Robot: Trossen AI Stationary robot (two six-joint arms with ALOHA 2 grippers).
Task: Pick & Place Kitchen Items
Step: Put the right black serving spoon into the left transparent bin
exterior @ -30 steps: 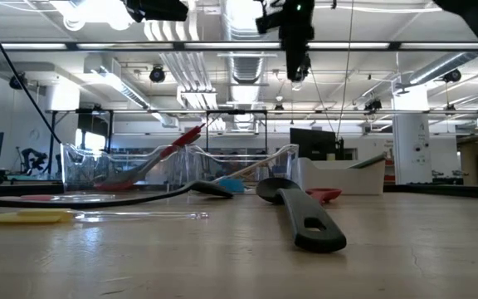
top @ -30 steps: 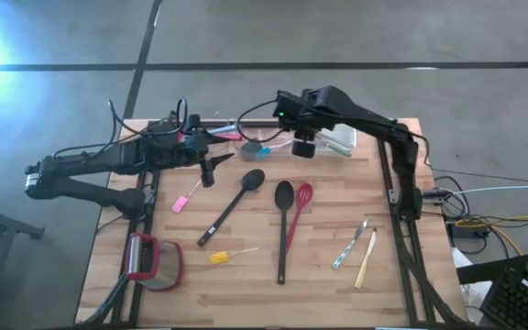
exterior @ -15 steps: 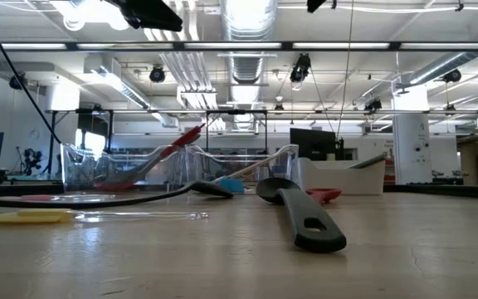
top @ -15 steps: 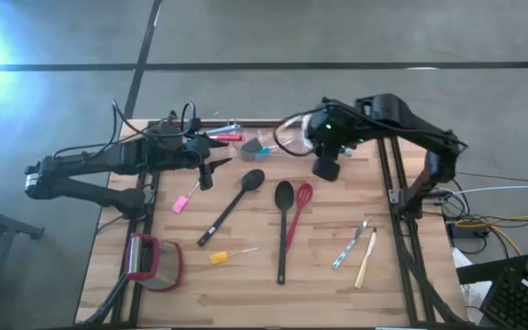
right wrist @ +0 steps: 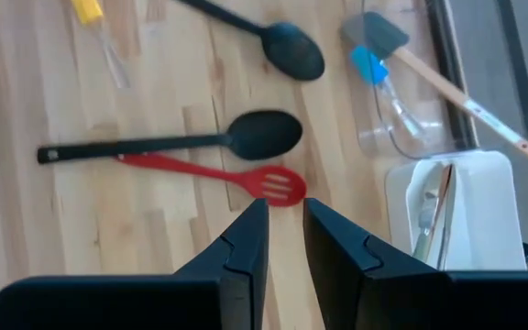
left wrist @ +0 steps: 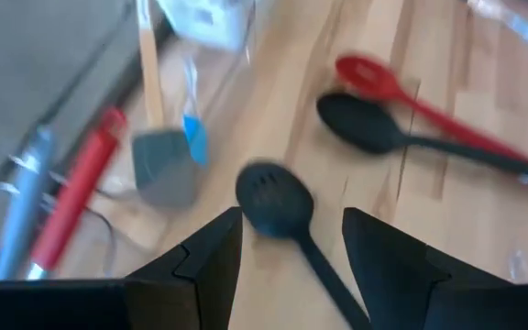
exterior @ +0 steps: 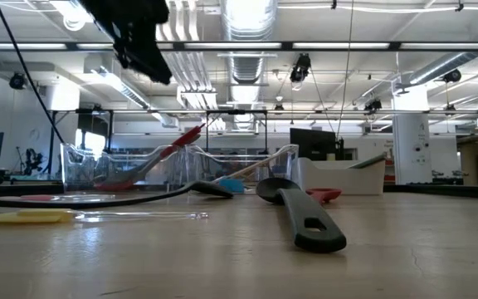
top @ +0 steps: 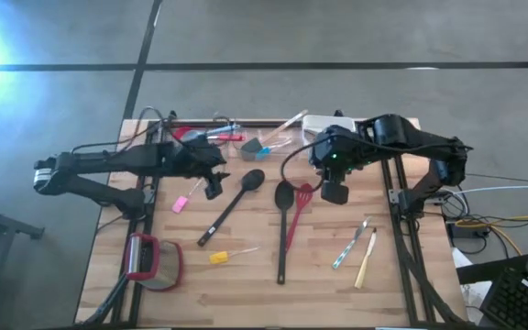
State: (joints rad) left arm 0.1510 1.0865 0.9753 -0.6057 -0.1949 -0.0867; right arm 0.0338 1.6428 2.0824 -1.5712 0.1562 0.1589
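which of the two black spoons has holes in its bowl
The slotted black spoon, lying diagonally just ahead of the left gripper. The other black spoon, beside the red spatula, has a solid bowl.

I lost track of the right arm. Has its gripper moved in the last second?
Yes. In the high view the right gripper went from over the tubs at the table's far edge toward the red slotted spoon.

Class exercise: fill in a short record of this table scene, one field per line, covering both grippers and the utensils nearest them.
left gripper: open, empty, above the black slotted spoon
right gripper: fingers close together, empty, above the red slotted spatula
beside the red spatula: black solid spoon
clear tub: holds a grey-headed spatula with wooden handle
white tub: holds metal cutlery
table: light wooden planks
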